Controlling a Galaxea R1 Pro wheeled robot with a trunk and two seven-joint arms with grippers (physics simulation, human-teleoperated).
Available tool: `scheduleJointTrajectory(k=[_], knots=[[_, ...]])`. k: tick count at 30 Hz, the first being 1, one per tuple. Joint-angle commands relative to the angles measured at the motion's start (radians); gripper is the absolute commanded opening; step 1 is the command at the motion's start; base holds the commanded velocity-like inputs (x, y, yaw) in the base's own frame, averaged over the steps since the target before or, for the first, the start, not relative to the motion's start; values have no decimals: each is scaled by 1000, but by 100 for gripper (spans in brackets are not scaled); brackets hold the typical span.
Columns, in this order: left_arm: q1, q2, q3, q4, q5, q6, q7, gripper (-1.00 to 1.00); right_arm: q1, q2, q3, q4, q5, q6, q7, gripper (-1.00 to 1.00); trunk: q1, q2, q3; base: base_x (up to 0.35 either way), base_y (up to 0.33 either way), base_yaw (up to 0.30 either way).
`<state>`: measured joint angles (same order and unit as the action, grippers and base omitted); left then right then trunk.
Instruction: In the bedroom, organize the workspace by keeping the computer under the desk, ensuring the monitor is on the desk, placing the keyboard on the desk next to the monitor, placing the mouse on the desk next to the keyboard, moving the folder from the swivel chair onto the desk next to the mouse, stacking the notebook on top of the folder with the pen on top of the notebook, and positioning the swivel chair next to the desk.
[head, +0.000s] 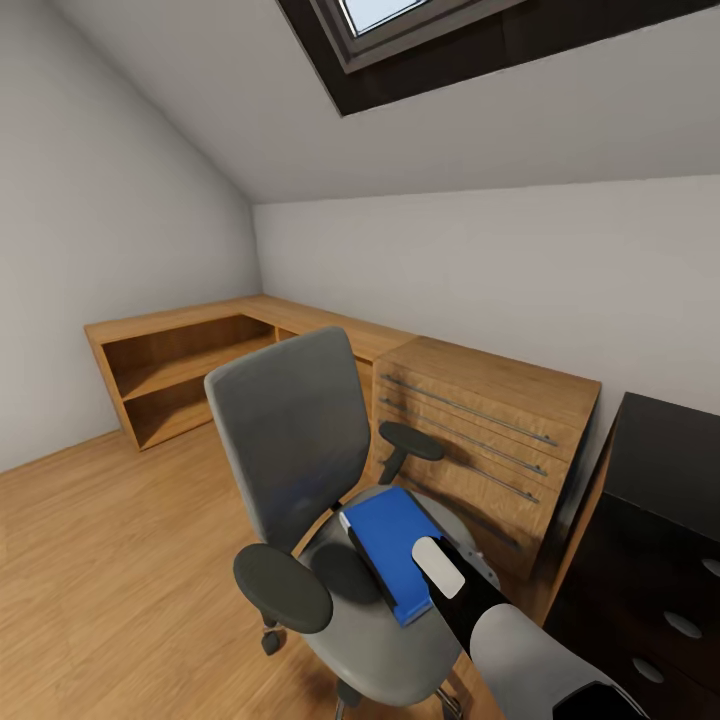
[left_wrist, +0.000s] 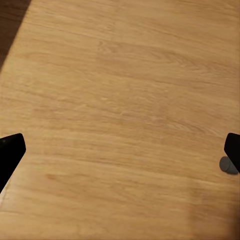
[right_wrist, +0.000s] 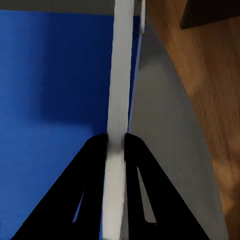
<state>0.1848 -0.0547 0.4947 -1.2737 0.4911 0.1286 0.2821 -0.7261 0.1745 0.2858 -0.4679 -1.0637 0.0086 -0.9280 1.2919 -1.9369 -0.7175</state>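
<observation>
Head view: folder (head: 388, 545), blue, flat on swivel chair (head: 300, 450) seat; right arm reaching onto its near edge; desk (head: 665, 470) just beside.

Left wrist view: left gripper (left_wrist: 120, 150) spread wide over wood floor (left_wrist: 120, 90).

Right wrist view: right gripper (right_wrist: 116, 142) clamped on the folder's (right_wrist: 50, 75) white page edge. Probably light, stiff, slick; pinch deep along that edge.

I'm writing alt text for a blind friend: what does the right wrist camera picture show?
Two black gripper fingers are closed on the white page edge of a bright blue folder, seen edge-on. The folder lies over the grey seat of the swivel chair, with wooden floor beyond.
</observation>
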Motion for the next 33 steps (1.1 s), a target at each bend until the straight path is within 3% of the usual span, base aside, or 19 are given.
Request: scheduleJointTrajectory(k=[1,13,33], knots=[[0,-1,1,-3,7,5,3,100,-1,0,4,0,-5,-2,-5,-100,0,0,-1,0,0,0],[0,-1,1,0,7,5,2,100,-1,0,4,0,-5,-2,-5,-100,0,0,-1,0,0,0],[1,2,26,45,7,4,-1,100,-1,0,3,-2,-5,-2,-4,-100,-77,140,62,0,0,0]])
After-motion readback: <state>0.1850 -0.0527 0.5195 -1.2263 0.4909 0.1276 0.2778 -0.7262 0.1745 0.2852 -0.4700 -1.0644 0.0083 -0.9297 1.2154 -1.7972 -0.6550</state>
